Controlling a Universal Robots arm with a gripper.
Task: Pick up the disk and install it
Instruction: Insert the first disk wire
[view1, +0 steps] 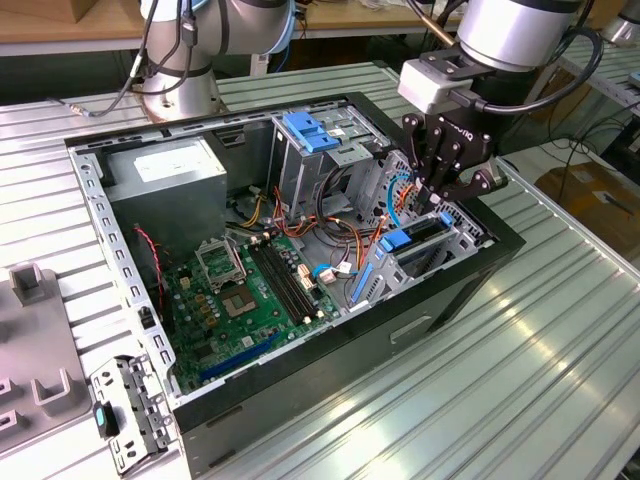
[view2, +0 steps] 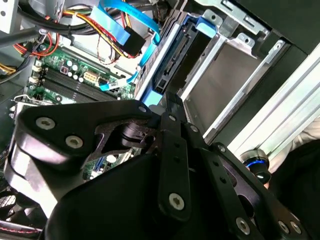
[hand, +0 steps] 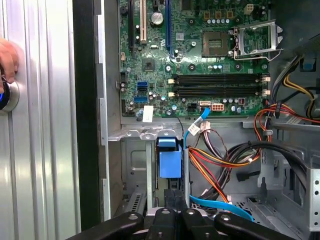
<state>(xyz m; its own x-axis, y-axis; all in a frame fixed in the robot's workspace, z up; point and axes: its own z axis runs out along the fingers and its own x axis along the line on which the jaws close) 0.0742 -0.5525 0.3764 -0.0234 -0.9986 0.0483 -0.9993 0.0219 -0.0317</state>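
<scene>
Open black computer case (view1: 300, 385) lies on its side on the ribbed metal worktop (view1: 480, 380), interior facing up. Green motherboard (view1: 200, 320) sits on the case floor. CPU socket (view1: 238, 303) is uncovered, its metal load frame (view1: 216, 262) swung open beside it. Black memory slots (view1: 285, 280) run alongside the socket.

Grey power supply (view1: 165, 175) with a white sticker sits in the far corner, toward the exterior view's left. Tall grey drive cage (view1: 300, 170) with a blue plastic handle (view1: 308, 130) stands near it. Orange, yellow and red wire bundle (view1: 335, 230) runs between cage and board. Flat blue data cable (view2: 125, 25) loops above the board in the second wrist view.

Outside the case, at the exterior view's left: grey moulded fixture (view1: 30, 340), and a perforated metal bracket (view1: 125, 410) just beside the case corner.
</scene>
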